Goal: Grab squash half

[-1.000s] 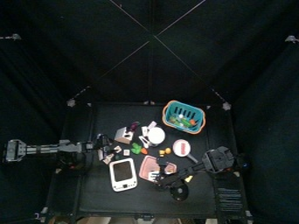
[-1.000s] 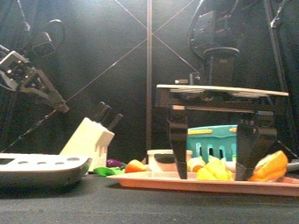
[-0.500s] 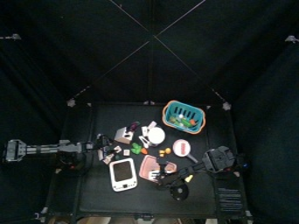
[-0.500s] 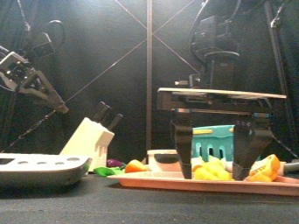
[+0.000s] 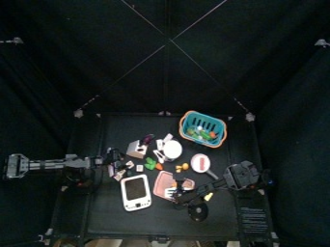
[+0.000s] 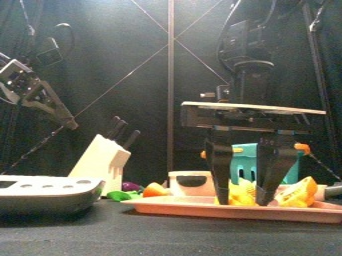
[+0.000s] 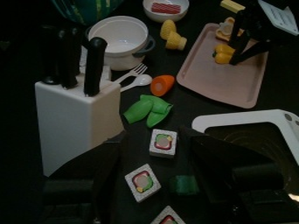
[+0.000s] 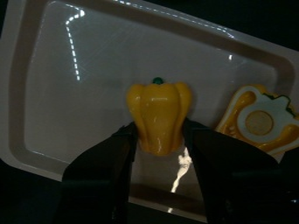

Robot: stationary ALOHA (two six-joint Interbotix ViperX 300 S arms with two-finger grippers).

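The squash half (image 8: pixel 158 114) is a yellow domed piece with a green stem, lying on a pink tray (image 8: pixel 70 79). My right gripper (image 8: pixel 159 140) is lowered over it, jaws closed on it, one against each flank. The front view shows the same thing: right gripper (image 6: pixel 245 185) straddling the yellow squash half (image 6: pixel 245 192) just above the tray (image 6: pixel 201 207). A second yellow piece (image 8: pixel 260 118), cut face up, lies beside it. My left gripper (image 6: pixel 30 88) hangs high at the far left, away from the tray.
A white knife block (image 6: pixel 100 160), a white bowl (image 7: pixel 117 37) and a teal basket (image 5: pixel 202 123) stand behind the tray. A flat white scale (image 5: pixel 135 193) lies at the front left. Small food pieces such as a green one (image 7: pixel 147 108) lie near the block.
The right gripper's jaws have drawn inward around the squash half, narrowing from wide open. The left arm has not moved.
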